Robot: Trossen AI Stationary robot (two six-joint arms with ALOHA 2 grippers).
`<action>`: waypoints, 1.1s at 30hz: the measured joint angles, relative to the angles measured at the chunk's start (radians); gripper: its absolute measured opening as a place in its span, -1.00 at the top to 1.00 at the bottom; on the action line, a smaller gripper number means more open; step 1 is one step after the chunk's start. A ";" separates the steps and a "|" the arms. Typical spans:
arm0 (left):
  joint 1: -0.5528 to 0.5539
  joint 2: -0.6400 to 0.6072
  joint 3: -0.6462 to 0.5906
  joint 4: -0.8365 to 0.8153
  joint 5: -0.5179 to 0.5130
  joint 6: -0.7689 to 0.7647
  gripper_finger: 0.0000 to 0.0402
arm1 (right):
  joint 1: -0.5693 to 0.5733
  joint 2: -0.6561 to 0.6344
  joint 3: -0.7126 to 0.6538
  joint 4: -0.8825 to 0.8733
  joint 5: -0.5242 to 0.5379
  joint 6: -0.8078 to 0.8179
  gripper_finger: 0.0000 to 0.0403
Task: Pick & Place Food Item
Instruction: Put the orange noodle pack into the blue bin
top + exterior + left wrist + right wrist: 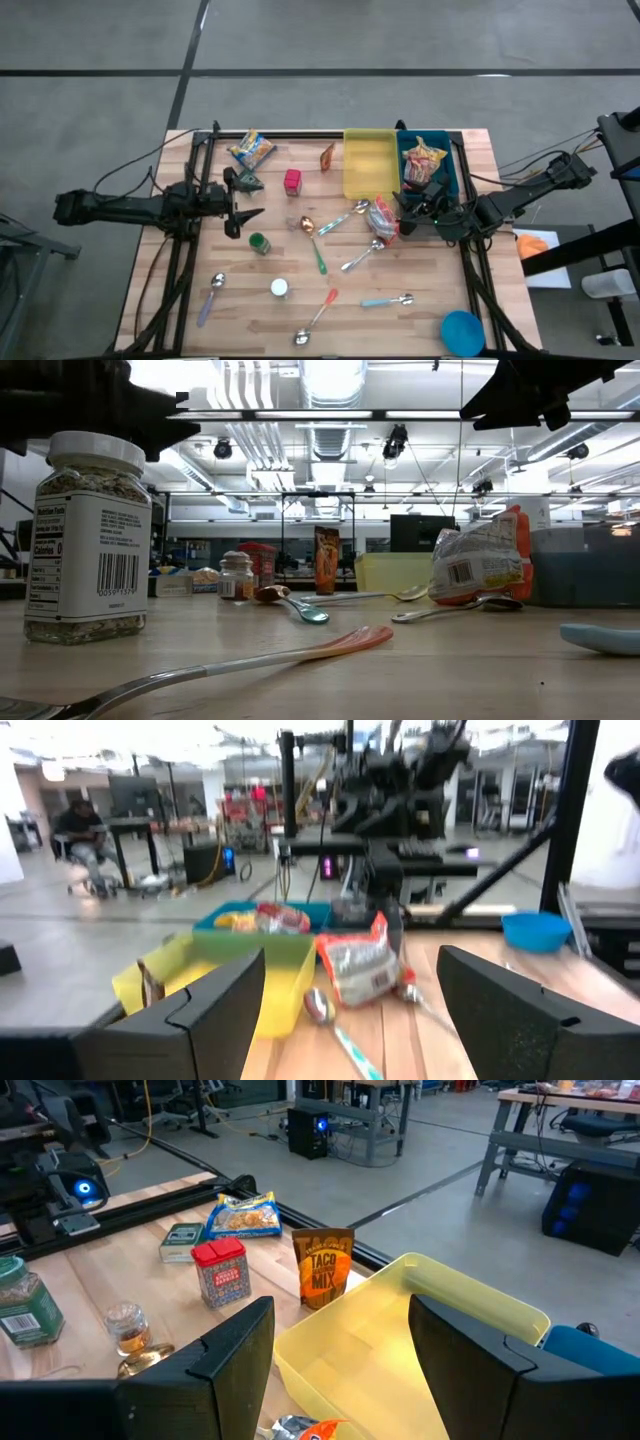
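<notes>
1. Food first: one snack bag (425, 160) already lies in the blue bin (453, 178) at the tabletop's far right corner; the yellow bin (366, 150) beside it is empty.
2. Another packet (381, 219) lies on the wood near my right gripper (408, 212), not yet picked.
3. Both my grippers hold nothing; right fingers part open, left gripper (243, 201) wide open near the left edge.
4. Spoons and jars scatter the wooden tabletop (420, 275); a workshop lies beyond.
</notes>
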 joint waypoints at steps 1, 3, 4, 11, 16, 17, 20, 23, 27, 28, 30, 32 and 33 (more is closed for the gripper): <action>0.000 0.000 0.000 -0.009 0.000 0.000 -0.50 | 0.000 0.000 0.000 0.000 0.000 0.000 -0.15; 0.000 0.000 -0.001 -0.032 0.000 0.000 -0.50 | 0.000 0.000 0.000 0.000 0.000 0.000 -0.15; 0.000 0.000 -0.001 -0.043 0.000 0.000 -0.50 | 0.000 0.000 0.000 0.000 0.000 0.000 -0.15; 0.000 0.000 -0.001 -0.043 0.000 -0.003 -0.50 | 0.000 0.000 0.000 0.000 0.000 0.000 -0.15; 0.000 0.000 -0.001 -0.043 0.000 0.001 -0.50 | 0.000 0.000 0.000 0.000 0.000 0.000 -0.15; 0.000 0.000 -0.001 -0.044 0.000 0.001 -0.50 | 0.000 0.000 0.000 0.000 0.000 0.000 -0.15; 0.000 0.000 -0.001 -0.044 0.000 0.000 -0.50 | 0.000 -0.001 0.000 0.000 0.000 0.000 -0.15; 0.000 0.000 -0.001 -0.047 0.000 0.000 -0.50 | 0.000 -0.001 0.000 0.000 -0.001 0.000 -0.15; 0.000 0.000 -0.001 -0.051 0.000 0.000 -0.50 | 0.000 -0.001 0.000 0.000 -0.002 0.000 -0.15; 0.000 0.000 -0.001 -0.054 0.000 0.000 -0.50 | 0.000 -0.001 0.000 0.000 -0.002 0.000 -0.15; 0.000 0.000 -0.001 -0.065 0.000 0.000 -0.50 | 0.000 -0.001 0.000 0.001 0.002 -0.001 -0.15; 0.000 0.000 -0.001 -0.088 0.000 0.000 -0.50 | 0.000 0.000 0.000 0.000 0.000 -0.003 -0.15; 0.000 0.000 -0.002 -0.101 0.000 -0.001 -0.50 | 0.000 0.000 0.000 -0.001 -0.011 -0.003 -0.15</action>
